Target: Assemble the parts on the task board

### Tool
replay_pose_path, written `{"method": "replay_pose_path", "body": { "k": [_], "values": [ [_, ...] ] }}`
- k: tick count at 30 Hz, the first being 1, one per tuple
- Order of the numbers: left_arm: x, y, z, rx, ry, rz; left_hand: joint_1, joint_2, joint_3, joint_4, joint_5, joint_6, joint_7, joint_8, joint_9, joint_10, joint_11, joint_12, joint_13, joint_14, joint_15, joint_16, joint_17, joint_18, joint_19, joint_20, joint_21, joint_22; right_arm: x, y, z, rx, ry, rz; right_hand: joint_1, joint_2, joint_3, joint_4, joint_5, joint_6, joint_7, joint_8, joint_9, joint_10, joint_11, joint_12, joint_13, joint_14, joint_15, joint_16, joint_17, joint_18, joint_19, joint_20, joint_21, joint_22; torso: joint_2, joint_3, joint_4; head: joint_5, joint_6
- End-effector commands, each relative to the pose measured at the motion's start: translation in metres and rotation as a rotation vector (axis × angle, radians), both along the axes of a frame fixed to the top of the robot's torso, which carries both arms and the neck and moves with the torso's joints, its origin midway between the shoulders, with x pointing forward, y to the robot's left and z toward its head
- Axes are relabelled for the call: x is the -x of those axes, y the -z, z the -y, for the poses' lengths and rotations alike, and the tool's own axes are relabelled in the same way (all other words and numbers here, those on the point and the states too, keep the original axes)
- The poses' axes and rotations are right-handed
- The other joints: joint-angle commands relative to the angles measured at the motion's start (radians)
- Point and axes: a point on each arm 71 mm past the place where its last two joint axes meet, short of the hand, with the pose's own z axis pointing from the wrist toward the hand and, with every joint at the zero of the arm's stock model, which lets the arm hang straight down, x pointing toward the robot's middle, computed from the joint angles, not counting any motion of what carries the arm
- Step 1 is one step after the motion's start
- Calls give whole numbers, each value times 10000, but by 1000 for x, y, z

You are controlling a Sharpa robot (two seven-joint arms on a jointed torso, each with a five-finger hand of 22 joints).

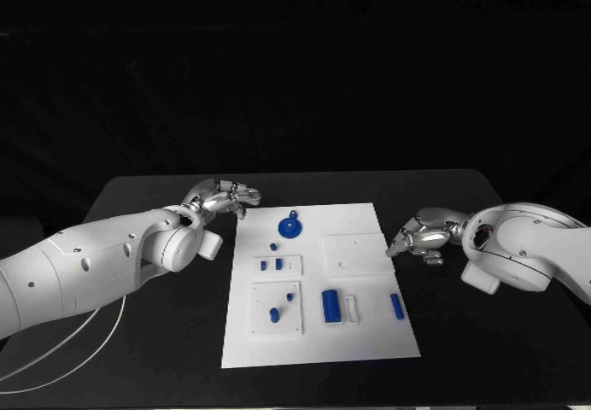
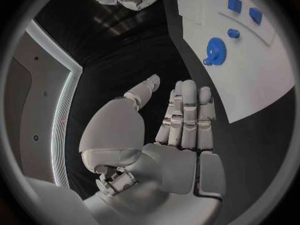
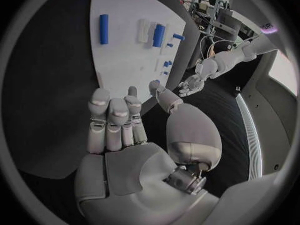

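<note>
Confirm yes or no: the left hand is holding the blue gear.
No: the blue gear lies on the task board, while the left hand hovers beside the board holding nothing.

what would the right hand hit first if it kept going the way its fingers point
Probably the right edge of the task board. The right hand holds nothing and points toward it over bare table; its height above the table is unclear.

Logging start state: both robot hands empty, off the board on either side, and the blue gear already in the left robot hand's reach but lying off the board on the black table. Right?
One thing is wrong: the blue gear lies on the white task board, near its far edge, as the head view shows. The left robot hand and right robot hand are empty, off the board on either side.
</note>
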Motion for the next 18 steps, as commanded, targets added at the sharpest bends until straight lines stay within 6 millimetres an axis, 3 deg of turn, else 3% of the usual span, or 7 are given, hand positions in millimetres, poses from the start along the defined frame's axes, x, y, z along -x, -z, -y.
{"method": "replay_pose_path", "body": {
  "k": [1, 3, 8, 10, 15, 18],
  "values": [
    [0, -1, 1, 89, 94, 41, -95, 2, 20, 55, -36, -36, 40, 37, -8, -26, 29, -22, -13, 6, 70, -46, 17, 199, 47, -91, -64, 45, 7, 5, 0, 920, -480, -515, 87, 3, -71, 60, -91, 119, 103, 161, 136, 89, -80, 206, 118, 52, -16, 21, 55, 415, 10, 16, -32, 15, -3, 21, -6, -87, -3],
    [0, -1, 1, 85, 85, 50, -97, 2, 20, 57, -36, -36, 39, 38, -8, -26, 29, -22, -13, 5, 70, -46, 17, 199, 47, -91, -64, 45, 12, 9, 1, 1230, -607, -686, 105, -10, -107, 89, -113, 222, 61, 267, 260, 305, -120, 547, 359, 60, -49, 64, 96, 415, 39, 11, -7, 30, -3, 28, -24, -144, -8],
    [1, -1, 1, 37, -44, 83, -107, 5, 20, 72, -38, -32, 38, 43, -8, -22, 28, -19, -12, 7, 69, -45, 20, 199, 47, -90, -66, 48, 30, 28, -3, 1828, -883, -1286, 59, -56, -183, 235, -154, 275, -10, 470, 635, 360, -186, 714, 499, 41, -112, 109, 172, 415, 54, 4, 13, 57, 9, 0, -38, -273, -3],
    [1, -1, 2, 61, 6, 86, -135, 7, 13, 103, -51, -33, 38, 45, -11, -17, 26, -15, -10, 16, 67, -40, 25, 199, 53, -90, -66, 54, 35, 35, -3, 2055, -950, -1409, -365, -52, -242, 680, -637, 91, 26, 405, 700, 351, -167, 709, 501, 37, -91, 113, 189, 415, 58, 20, -4, 47, 10, 1, -11, -312, -12],
    [2, -2, 3, 145, 145, 135, -270, -38, -30, 247, -231, -34, 33, 61, -21, -12, 19, -10, -8, 19, 61, -42, 41, 205, 58, -97, -80, 74, 43, 48, -5, 2503, -1105, -1439, -402, -239, -80, 1075, -708, 88, 1, 469, 914, 329, -185, 703, 509, 26, -111, 130, 232, 415, 57, -41, 10, 71, 18, 1, 15, -500, -31],
    [2, -2, 2, 132, 129, 109, -382, -118, -77, 335, -305, -43, 35, 64, -29, -17, 20, -11, -9, 11, 63, -51, 45, 204, 50, -95, -95, 81, 45, 48, -9, 2680, -1298, -1399, -588, -122, -175, 1253, -720, 37, 0, 459, 975, 311, -182, 706, 521, 14, -113, 136, 250, 415, 43, -48, 16, 83, 12, -1, 28, -551, -67]
  ]
}}
